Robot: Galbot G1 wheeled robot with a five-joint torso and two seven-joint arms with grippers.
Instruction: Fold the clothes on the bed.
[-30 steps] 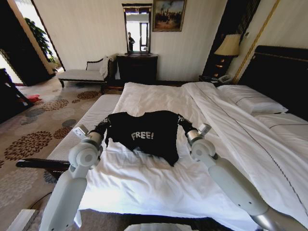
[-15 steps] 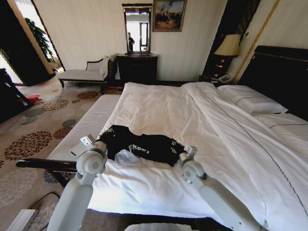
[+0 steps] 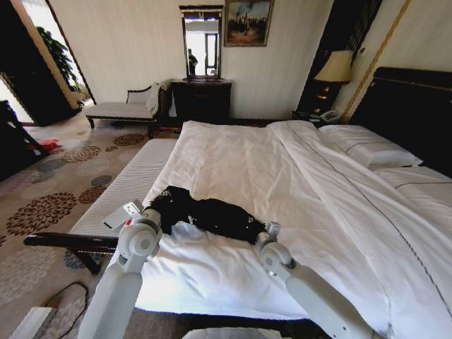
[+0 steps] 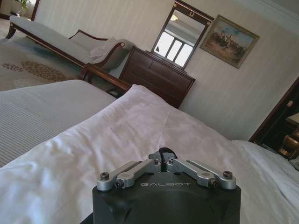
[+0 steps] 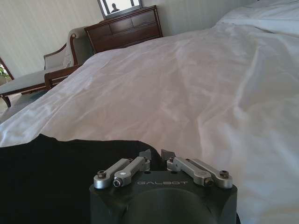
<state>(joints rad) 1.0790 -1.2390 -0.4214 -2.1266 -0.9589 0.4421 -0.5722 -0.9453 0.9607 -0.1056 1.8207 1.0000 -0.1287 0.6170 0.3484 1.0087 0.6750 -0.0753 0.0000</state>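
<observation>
Lying crumpled in a low black heap, the T-shirt (image 3: pixel 205 214) sits on the white sheet near the foot of the bed (image 3: pixel 233 159) in the head view, between the 2 arms. The left gripper (image 3: pixel 157 205) is at the shirt's left end and the right gripper (image 3: pixel 256 224) at its right end, both down at the level of the sheet. A pale bench (image 3: pixel 123 191) runs along the bed's left side.

From the left wrist view, the left gripper (image 4: pixel 162 161) has its jaws drawn together, a small fold of black fabric caught between the tips. White sheet spreads ahead of it, with a dark wooden dresser (image 4: pixel 154 79) and a mirror (image 4: pixel 182 39) against the far wall.

From the right wrist view, the right gripper (image 5: pixel 156 154) has its tips nearly touching, pressed at the edge of the black T-shirt (image 5: pixel 56 172), which lies flat on the sheet beside it; whether cloth is actually pinched there I cannot tell.
</observation>
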